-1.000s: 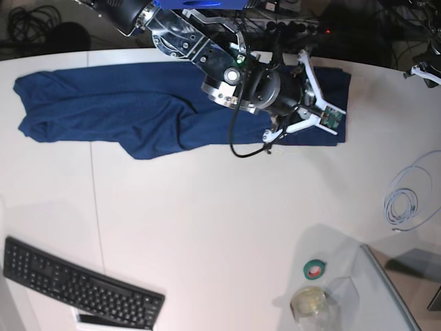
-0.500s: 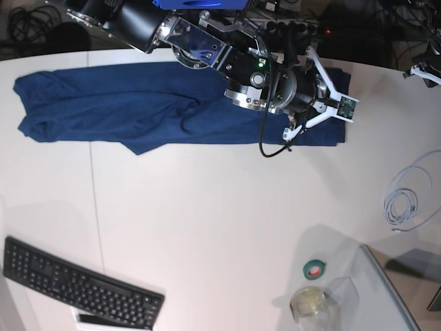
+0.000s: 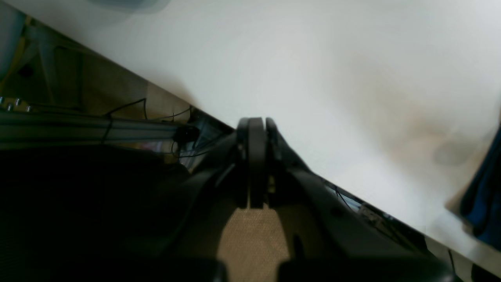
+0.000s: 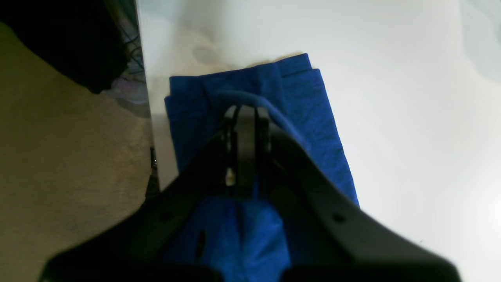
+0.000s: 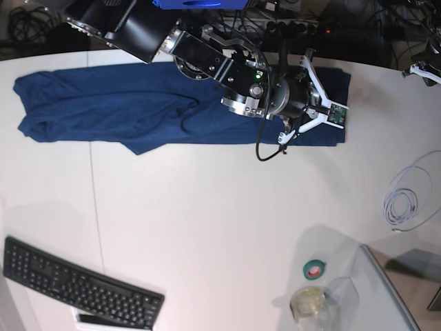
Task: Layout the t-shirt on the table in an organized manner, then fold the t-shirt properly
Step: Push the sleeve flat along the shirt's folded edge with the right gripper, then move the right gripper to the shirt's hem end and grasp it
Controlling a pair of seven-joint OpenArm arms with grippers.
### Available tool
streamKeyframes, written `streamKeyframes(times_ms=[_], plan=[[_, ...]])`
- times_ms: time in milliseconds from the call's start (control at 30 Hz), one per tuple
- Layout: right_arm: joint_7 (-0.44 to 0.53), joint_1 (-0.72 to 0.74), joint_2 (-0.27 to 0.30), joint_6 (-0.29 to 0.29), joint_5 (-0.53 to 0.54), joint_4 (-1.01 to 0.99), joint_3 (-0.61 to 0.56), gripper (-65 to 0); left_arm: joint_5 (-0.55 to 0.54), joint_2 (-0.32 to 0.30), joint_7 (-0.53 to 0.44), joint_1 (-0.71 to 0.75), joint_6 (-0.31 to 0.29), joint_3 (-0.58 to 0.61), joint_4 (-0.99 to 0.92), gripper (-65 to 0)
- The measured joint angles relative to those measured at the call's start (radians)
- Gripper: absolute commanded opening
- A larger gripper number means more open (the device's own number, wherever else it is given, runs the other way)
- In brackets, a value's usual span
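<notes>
Along the far edge of the table [image 5: 207, 221], you are looking at the shirt [image 5: 103, 110] lying as one long navy band. Its long axis is running left to right across the base view, one end bunching near the left rim, the other ending squarely at the right.

Change, item one: your right arm is now reaching lower over that right end than a second ago. The loose flap that was hanging down toward the table's middle under the arm is now drawn up, so the near edge is reading straighter, with only one small tongue of cloth left of centre still dipping toward you.

Right gripper [image 4: 244, 113]: its jaws are pressing together, and a raised fold of shirt [image 4: 309, 117] is curving around their tips. You appear to be pinching cloth, though the wrist view is not showing the contact plainly.

Left gripper [image 3: 254, 125]: its jaws are closing on nothing. It is hanging at the table [image 3: 313, 78] edge, well apart from the shirt [image 3: 483, 196] (only a blue sliver is showing at that frame's right side).

Meaning for the task: you are most likely still laying out, not folding. The left end is remaining rumpled, with the sleeves not spread, so smoothing that end is probably coming before any proper fold.
</notes>
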Motion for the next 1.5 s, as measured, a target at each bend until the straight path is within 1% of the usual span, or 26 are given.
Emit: streamKeyframes(times_ms=[167,200,233,267,333,367,433,467,533,567,633,767,800,900,967,1067,1167,1233,1300,1400,1433,1467,1500], plan=[[0.005,0.006,0.002,0.0,0.0,-0.002,0.0,-63.2,0.0,0.0,0.0,0.0,0.0,0.0,0.0,-65.0],[0.005,0.012,0.0,0.0,0.0,-0.002,0.0,-62.1,0.0,0.0,0.0,0.0,0.0,0.0,0.0,-65.0],[0.006,0.018,0.0,-0.002,0.0,-0.002,0.0,-59.3,0.0,0.0,0.0,0.0,0.0,0.0,0.0,-65.0],[0.008,0.026,0.0,-0.03,0.003,-0.002,0.0,-54.9,0.0,0.0,0.0,0.0,0.0,0.0,0.0,-65.0],[0.009,0.034,0.0,-0.13,0.001,-0.002,0.0,-44.3,0.0,0.001,0.0,0.0,0.0,0.0,0.0,-65.0],[0.006,0.039,0.001,-0.166,-0.001,-0.001,0.0,-38.9,0.0,0.0,0.0,0.0,0.0,0.0,0.0,-65.0],[-0.006,0.04,0.005,-0.218,0.003,0.019,0.002,-30.5,0.0,0.0,0.0,0.0,0.0,0.0,0.0,-65.0],[-0.007,0.038,0.008,-0.226,0.003,0.045,0.005,-28.2,0.0,0.0,0.0,-0.001,0.0,0.0,0.0,-65.0],[-0.023,0.013,0.017,-0.226,0.011,0.122,0.059,-28.2,-0.001,0.002,0.0,-0.004,0.0,0.0,0.0,-65.0],[-0.047,-0.002,0.029,-0.227,0.013,0.167,0.092,-28.2,-0.001,0.002,0.0,-0.006,0.0,0.0,0.0,-65.0],[-0.126,-0.042,0.064,-0.226,0.011,0.266,0.193,-28.2,-0.001,0.001,-0.001,-0.005,0.0,0.0,0.0,-65.0],[-0.357,-0.145,0.131,-0.24,-0.007,0.43,0.502,-28.2,-0.001,0.003,0.0,-0.006,0.0,0.0,0.0,-65.0],[-0.431,-0.167,0.13,-0.24,-0.009,0.456,0.577,-28.2,0.0,0.002,0.0,-0.006,0.0,0.0,0.0,-65.0],[-0.559,-0.189,0.124,-0.241,-0.005,0.469,0.767,-28.2,-0.004,0.003,0.0,-0.006,0.0,0.004,0.0,-65.0],[-0.542,-0.185,0.118,-0.243,0.0,0.429,0.838,-28.2,-0.004,0.002,0.0,-0.007,0.0,0.006,0.0,-65.0],[-0.539,-0.154,0.124,-0.232,0.004,0.323,0.906,-28.2,-0.004,0.003,0.0,-0.024,0.0,0.007,0.0,-65.0],[-0.509,-0.117,0.129,-0.233,-0.006,0.19,0.928,-28.2,-0.005,0.002,0.0,-0.036,0.0,0.01,0.0,-65.0],[-0.438,-0.116,0.127,-0.23,0.004,0.121,0.927,-28.2,-0.007,0.003,0.0,-0.034,0.0,0.01,0.0,-65.0],[-0.404,-0.114,0.123,-0.228,0.005,0.051,0.925,-28.2,-0.006,0.003,0.0,-0.031,0.0,0.01,-0.001,-65.0],[-0.375,-0.105,0.122,-0.229,0.005,-0.023,0.928,-28.4,-0.004,0.002,0.0,-0.031,0.0,0.009,-0.001,-65.0],[-0.365,-0.098,0.122,-0.229,0.008,-0.043,0.929,-29.4,-0.003,0.003,0.0,-0.031,0.0,0.009,-0.001,-65.0],[-0.349,-0.092,0.128,-0.229,0.011,-0.055,0.93,-32.3,-0.003,0.003,0.0,-0.031,0.0,0.008,-0.001,-65.0],[-0.333,-0.087,0.133,-0.229,0.01,-0.064,0.929,-37.8,-0.003,0.003,0.0,-0.028,0.0,0.008,-0.001,-65.0]])
